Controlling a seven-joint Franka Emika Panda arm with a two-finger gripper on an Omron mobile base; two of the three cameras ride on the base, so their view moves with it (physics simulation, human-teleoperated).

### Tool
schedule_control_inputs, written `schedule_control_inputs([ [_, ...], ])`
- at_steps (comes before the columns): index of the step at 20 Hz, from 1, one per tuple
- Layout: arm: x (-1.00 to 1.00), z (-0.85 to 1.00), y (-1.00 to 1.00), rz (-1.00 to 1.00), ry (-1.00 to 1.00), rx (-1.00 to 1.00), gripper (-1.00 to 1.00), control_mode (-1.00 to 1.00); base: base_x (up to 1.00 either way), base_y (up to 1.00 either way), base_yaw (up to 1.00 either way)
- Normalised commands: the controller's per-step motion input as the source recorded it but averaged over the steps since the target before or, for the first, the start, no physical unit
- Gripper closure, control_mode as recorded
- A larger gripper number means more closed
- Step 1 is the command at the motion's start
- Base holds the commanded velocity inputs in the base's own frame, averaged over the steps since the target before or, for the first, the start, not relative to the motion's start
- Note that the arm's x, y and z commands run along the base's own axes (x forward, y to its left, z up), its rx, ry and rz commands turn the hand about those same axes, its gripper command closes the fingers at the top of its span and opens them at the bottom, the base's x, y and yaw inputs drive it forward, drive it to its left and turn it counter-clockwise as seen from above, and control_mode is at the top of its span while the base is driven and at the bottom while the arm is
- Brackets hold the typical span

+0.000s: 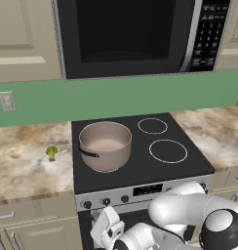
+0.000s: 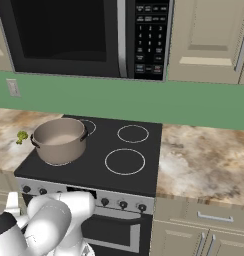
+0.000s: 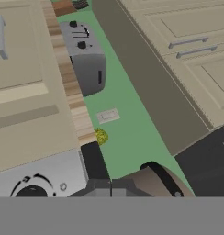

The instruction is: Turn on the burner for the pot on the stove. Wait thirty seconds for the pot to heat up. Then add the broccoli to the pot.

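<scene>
Left base view, entry one: we list the pot [image 1: 105, 145] on the front-left ring of the stove [image 1: 140, 171], upright, open-topped, apparently empty, one dark loop handle facing the front. We judge it sits there so that the matching burner can heat it before anything goes in.

Entry two: the broccoli [image 1: 51, 153], one small floret, lies on the bench [image 1: 23, 166] just left of the stove, apart from the pot, presumably waiting for the last step.

Entry three: the hand [image 1: 107, 229], held low in front of the stove's silver panel, just beneath the row of black knobs [image 1: 106, 200]. Its fingers are fully closed and we see nothing between them. We judge this posture suits pressing or turning a knob rather than picking anything up; whether it touches a knob we cannot tell.

Entry four, surface: black glass cooktop with white ring marks, two free rings [image 1: 168, 151] to the right of the pot. Marbled tan bench on both sides.

Entry five, room: a black microwave [image 2: 84, 37] with keypad above the stove, a green wall band behind, a wall switch [image 1: 7, 101] at the left, cream cabinets [image 2: 209, 40] above and below. From the hand view, a silver toaster [image 3: 86, 59] stands further along the bench.
</scene>
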Motion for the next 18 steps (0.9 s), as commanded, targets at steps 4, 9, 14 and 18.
schedule_control_inputs([
  [4, 0.00, 0.00, 0.00, 0.00, 0.00, 0.00, 1.00, -1.00, 0.00, 0.00, 0.00],
  [9, 0.00, 0.00, 0.00, 0.00, 0.00, 0.00, 1.00, -1.00, 0.00, 0.00, 0.00],
  [14, 0.00, 0.00, 0.00, 0.00, 0.00, 0.00, 1.00, -1.00, 0.00, 0.00, 0.00],
  [18, 0.00, 0.00, 0.00, 0.00, 0.00, 0.00, 1.00, -1.00, 0.00, 0.00, 0.00],
])
